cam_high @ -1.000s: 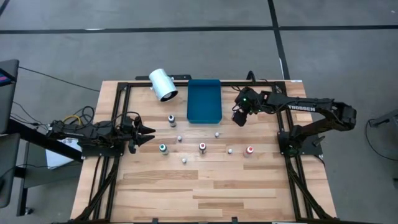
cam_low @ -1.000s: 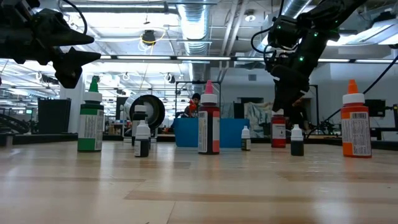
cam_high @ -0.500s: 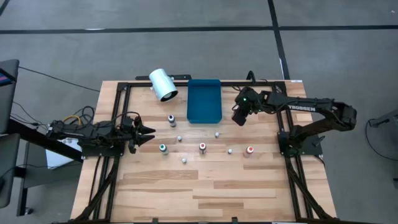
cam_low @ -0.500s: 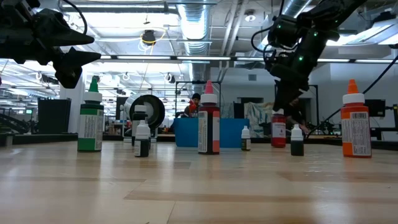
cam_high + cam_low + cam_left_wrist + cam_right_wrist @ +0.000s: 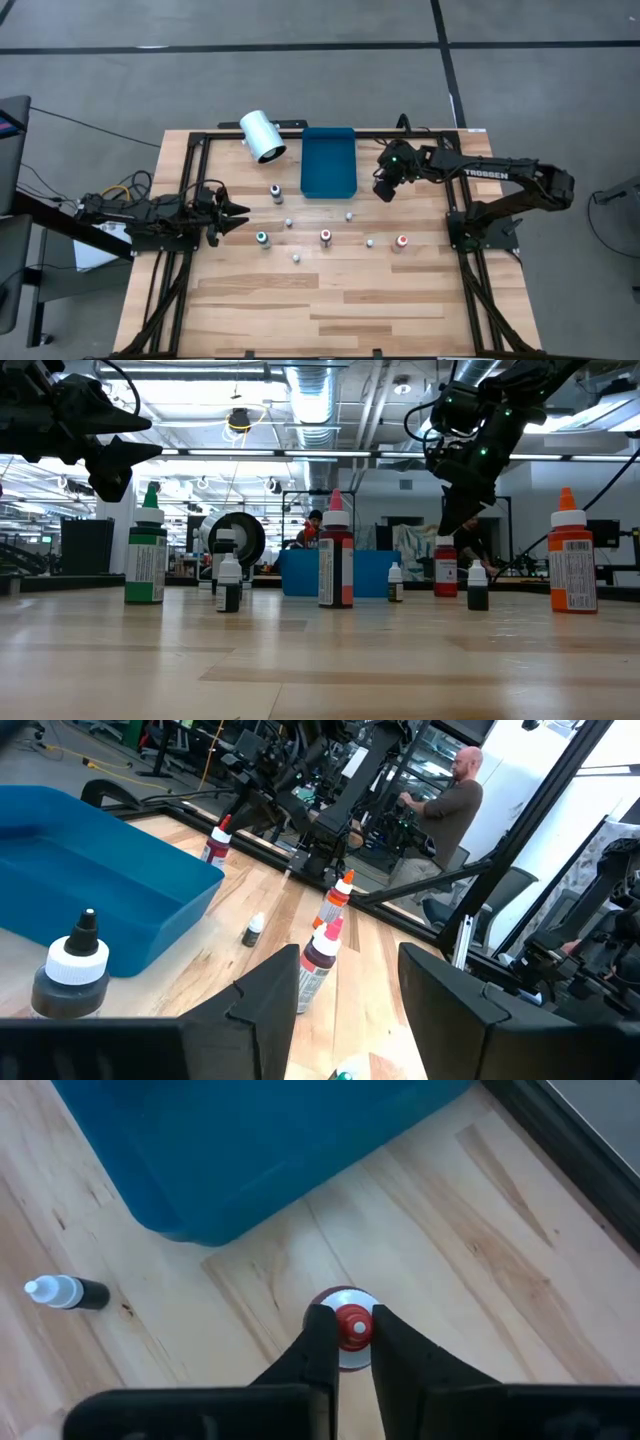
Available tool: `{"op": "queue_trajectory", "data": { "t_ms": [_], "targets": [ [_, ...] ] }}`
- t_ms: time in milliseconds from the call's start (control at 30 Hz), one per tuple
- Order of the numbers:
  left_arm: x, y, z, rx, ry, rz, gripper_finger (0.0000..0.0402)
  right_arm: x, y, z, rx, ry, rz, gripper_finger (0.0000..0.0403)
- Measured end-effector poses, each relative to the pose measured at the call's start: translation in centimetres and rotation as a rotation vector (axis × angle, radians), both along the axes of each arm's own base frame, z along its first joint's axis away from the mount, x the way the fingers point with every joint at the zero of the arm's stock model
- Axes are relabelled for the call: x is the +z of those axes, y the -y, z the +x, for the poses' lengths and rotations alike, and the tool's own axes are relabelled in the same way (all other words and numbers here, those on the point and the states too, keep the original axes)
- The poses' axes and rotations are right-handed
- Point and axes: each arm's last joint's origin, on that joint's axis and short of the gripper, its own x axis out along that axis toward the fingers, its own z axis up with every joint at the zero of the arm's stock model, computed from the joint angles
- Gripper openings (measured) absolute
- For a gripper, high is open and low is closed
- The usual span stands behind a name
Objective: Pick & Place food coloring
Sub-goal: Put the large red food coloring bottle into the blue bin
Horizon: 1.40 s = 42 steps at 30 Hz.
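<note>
Right arm reaches in over the table, wrist tipped down, right gripper (image 5: 340, 1342) with its fingers pinched close together. Left arm waits at the table's left edge, left gripper (image 5: 232, 213) parted.

Open counter (image 5: 350, 310) along the near edge; bottles (image 5: 325, 237) string across the middle, blue tray (image 5: 328, 160) and white cylinder (image 5: 262, 136) crowd the far side.

I see grey floor (image 5: 300, 80) crossed by dark lines around my surface (image 5: 330, 300); beyond it, ceiling pipes (image 5: 310, 390) and a seated person (image 5: 455, 805).
</note>
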Motion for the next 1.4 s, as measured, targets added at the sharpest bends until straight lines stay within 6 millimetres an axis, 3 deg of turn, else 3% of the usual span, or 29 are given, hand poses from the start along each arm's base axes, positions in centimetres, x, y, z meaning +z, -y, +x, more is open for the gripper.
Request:
{"op": "queue_trajectory", "data": {
  "t_ms": [533,700,1100,1400],
  "targets": [
    [0.0,0.0,0.0,-0.001,0.0,0.0,0.0163,0.0,0.0,0.0,-0.011,0.006,0.013,0.0025],
    [0.0,0.0,0.0,-0.001,0.0,0.0,0.0163,0.9,0.0,0.2,-0.006,-0.007,0.03,0.0025],
    [0.0,0.0,0.0,-0.001,0.0,0.0,0.0163,7.2,0.6,1.2,0.015,0.047,-0.016,0.0024],
    [0.0,0.0,0.0,0.0,-0.001,0.01,0.0163,12.2,0.5,1.8,0.065,0.189,-0.011,0.0024]
  ]
}}
